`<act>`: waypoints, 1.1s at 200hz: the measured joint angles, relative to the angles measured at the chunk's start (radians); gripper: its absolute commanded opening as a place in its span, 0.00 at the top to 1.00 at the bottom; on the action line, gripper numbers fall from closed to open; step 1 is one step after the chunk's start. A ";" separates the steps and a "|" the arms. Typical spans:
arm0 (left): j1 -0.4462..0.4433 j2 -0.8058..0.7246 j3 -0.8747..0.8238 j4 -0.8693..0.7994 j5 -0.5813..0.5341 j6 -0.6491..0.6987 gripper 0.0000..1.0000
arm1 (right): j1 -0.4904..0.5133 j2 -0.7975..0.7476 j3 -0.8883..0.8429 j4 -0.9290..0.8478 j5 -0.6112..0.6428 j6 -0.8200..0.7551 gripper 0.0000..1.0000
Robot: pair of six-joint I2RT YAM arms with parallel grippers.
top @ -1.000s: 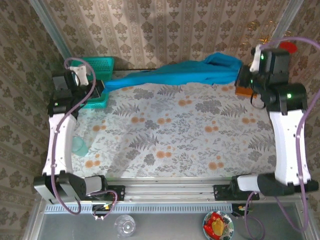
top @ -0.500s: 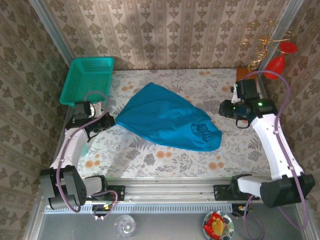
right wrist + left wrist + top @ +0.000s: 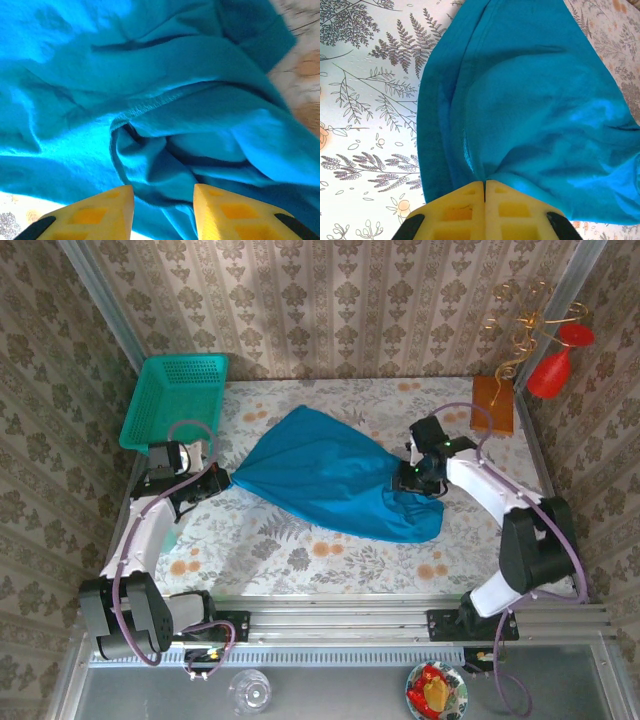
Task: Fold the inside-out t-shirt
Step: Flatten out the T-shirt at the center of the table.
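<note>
The inside-out t-shirt [image 3: 335, 480] lay in a loose heap across the middle of the desk [image 3: 300, 560], narrowing to a point at its left end and bunched thick at its right. My left fingers [image 3: 460, 212] were clenched on that left tip, with cloth pinched in the seam between them. My right fingers [image 3: 95, 212] stood apart, released, just over a rumpled fold with a stitched hem at the right end, grasping nothing that I could see. I judged the shirt light, limp and quick to sag or slide. It would want taking by a hem or seam edge, pinched firmly, with both ends held taut. I counted one shirt and one mesh basket [image 3: 172, 400] at the far left, apart from the cloth.
</note>
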 measured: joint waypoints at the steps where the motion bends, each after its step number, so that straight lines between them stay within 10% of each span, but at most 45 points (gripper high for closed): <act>1: 0.000 0.000 0.000 0.000 0.000 0.000 1.00 | 0.000 0.002 -0.001 0.003 -0.001 0.002 0.62; 28: 0.000 0.000 0.000 0.000 0.000 0.000 1.00 | 0.005 0.081 -0.010 0.080 -0.049 0.029 0.65; 63: 0.000 0.000 0.000 0.000 0.000 0.000 1.00 | 0.006 0.131 -0.010 0.134 -0.079 0.042 1.00; 120: -0.013 -0.001 0.000 0.006 0.004 -0.004 1.00 | -0.016 -0.004 0.110 -0.016 0.008 0.003 1.00; 220: -0.125 -0.139 0.284 0.088 0.172 -0.070 1.00 | -0.104 -0.318 0.804 -0.299 0.288 -0.122 1.00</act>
